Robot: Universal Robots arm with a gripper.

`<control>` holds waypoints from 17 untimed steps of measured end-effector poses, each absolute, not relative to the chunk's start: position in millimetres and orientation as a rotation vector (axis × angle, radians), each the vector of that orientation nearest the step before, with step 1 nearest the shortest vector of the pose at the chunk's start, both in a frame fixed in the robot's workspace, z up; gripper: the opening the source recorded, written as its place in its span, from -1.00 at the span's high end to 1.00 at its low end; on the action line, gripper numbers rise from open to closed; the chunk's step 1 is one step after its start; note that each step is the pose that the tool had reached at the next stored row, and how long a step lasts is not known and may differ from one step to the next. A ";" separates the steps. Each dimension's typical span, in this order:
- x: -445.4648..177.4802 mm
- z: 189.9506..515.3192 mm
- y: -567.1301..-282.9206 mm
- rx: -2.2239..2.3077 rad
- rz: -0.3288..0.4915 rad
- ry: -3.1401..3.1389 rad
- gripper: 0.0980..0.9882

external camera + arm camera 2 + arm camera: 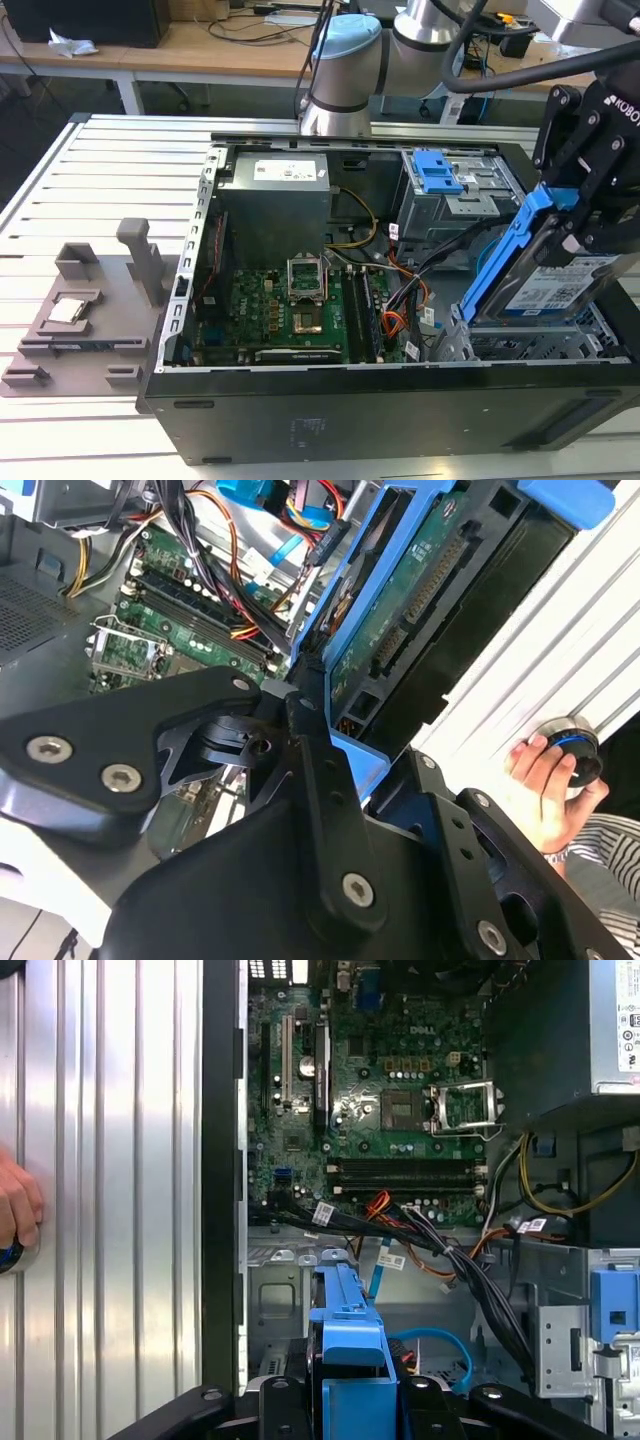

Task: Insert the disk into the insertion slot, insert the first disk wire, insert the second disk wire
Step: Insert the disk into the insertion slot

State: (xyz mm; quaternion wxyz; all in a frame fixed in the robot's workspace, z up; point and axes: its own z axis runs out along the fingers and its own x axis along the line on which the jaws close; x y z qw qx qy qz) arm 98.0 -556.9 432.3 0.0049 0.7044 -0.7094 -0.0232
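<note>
Gripper (580,222) clamped on the tilted disk (555,290) over the slot (520,345), first step under way; seating likely needs it levelled and lined up.

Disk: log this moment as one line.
gripper shut on disk | disk tilted over insertion slot, not seated | second disk wire looped in computer case

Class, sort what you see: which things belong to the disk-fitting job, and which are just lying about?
Job: the disk, tilted in the gripper over the insertion slot; the second disk wire.
Lying about: grey fixture plate; motherboard; taller cage with blue latch; a person's hand.
</note>
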 end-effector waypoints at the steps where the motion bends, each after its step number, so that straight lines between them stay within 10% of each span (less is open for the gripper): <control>1: 98.0 430.8 -556.9 2.206 -0.073 -2.222 0.39; 17: 98.1 415.0 -556.9 2.206 -0.073 -2.222 0.39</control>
